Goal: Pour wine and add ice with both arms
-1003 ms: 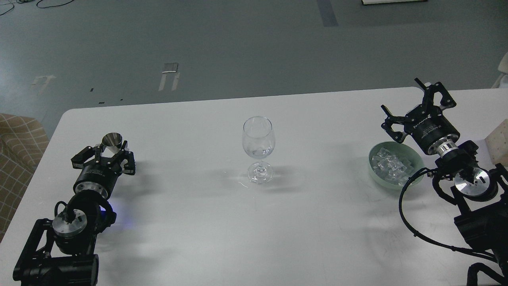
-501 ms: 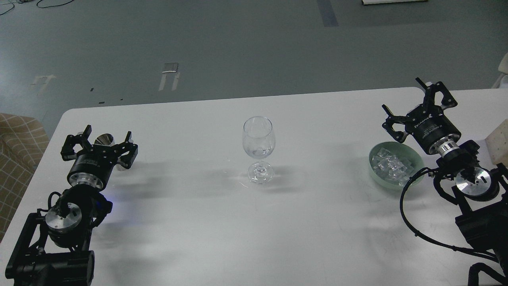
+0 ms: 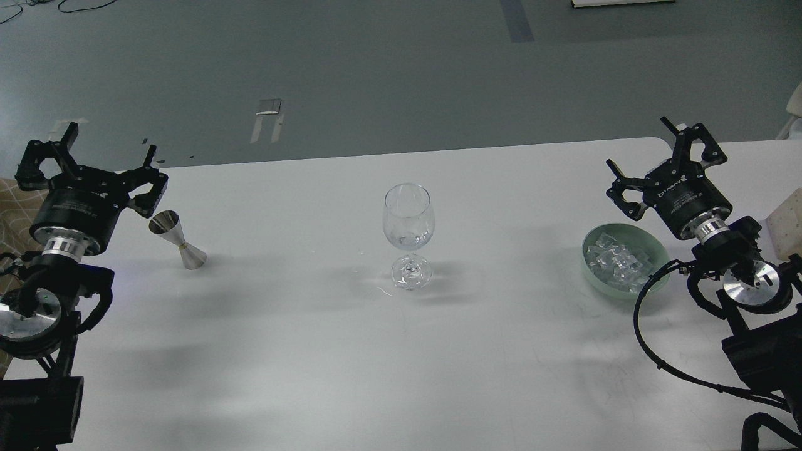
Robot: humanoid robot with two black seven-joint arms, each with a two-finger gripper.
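Head view: white table (image 3: pixel 301 351), both arms at its outer edges, task things spread between them.
Left gripper (image 3: pixel 88 163): raised at the table's left edge, fingers spread, holding nothing; the jigger is just beside it, apart from it.
Right gripper (image 3: pixel 667 163): spread wide and empty, hanging behind and above the bowl, not touching it.
Jigger (image 3: pixel 178 240): steel double cone, standing alone on the table, leaning somewhat in this view; whether any liquid is left in it cannot be told.
Glass (image 3: pixel 408 235): upright at table centre, well apart from both arms.
Wine (image 3: pixel 408 240): a small clear pool low in the glass; there may be a cube in it, but too glassy to say.
Ice (image 3: pixel 617 258): heap of clear cubes in the green bowl (image 3: pixel 658 285) on the right side.
Handling, ice: likely hard, light and slippery, apt to squirt out of a pinch; best taken one cube at a time across two flat faces from the top of the heap.
Handling, glass: thin and fragile, top-heavy on its stem; a dropped cube or a nudge at the rim could tip it, so release low over the mouth.
Stage: pouring looks done; ice seems done too, the right arm drawing back empty.
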